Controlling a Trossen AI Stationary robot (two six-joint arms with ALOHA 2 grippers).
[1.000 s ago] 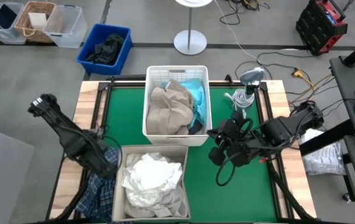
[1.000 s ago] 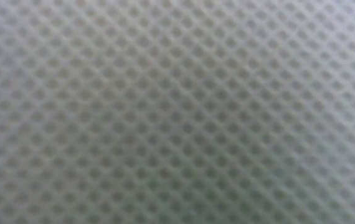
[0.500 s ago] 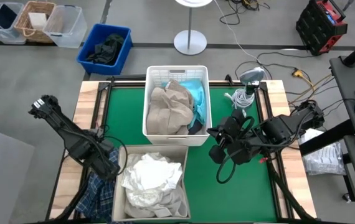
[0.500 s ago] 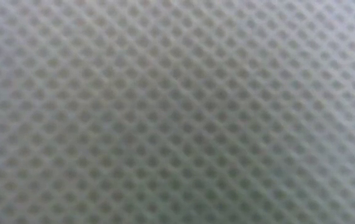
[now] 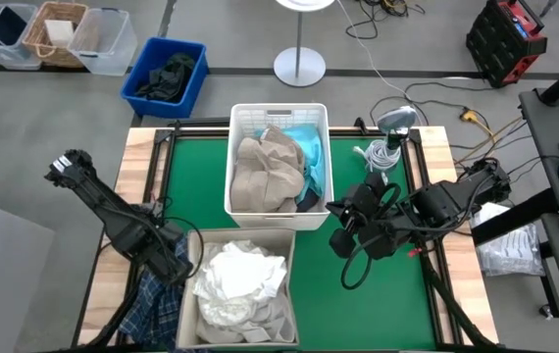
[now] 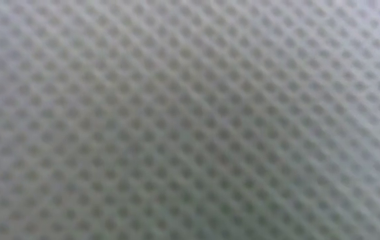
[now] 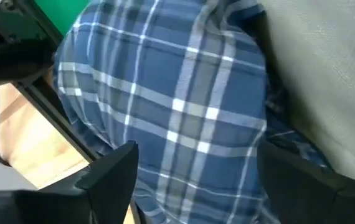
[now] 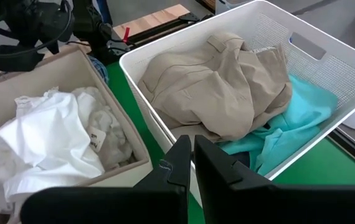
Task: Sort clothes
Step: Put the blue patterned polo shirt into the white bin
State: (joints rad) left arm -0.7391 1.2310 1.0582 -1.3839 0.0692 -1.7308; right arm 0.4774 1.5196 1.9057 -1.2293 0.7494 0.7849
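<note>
Left gripper (image 7: 193,180): both dark fingers (image 7: 112,171) in view, spread wide apart, nothing between them but cloth beyond. Plaid shirt (image 7: 177,106), blue with white and grey stripes, lies directly ahead of the fingertips, bunched and rounded, filling the gap between the fingers; contact with either finger cannot be told. Beside one finger, a grey fabric bin wall (image 7: 327,74) presses against the shirt's edge. Beyond the other finger: black frame bars (image 7: 47,106), light wood (image 7: 25,146), and a corner of green mat (image 7: 62,12) past the shirt.
</note>
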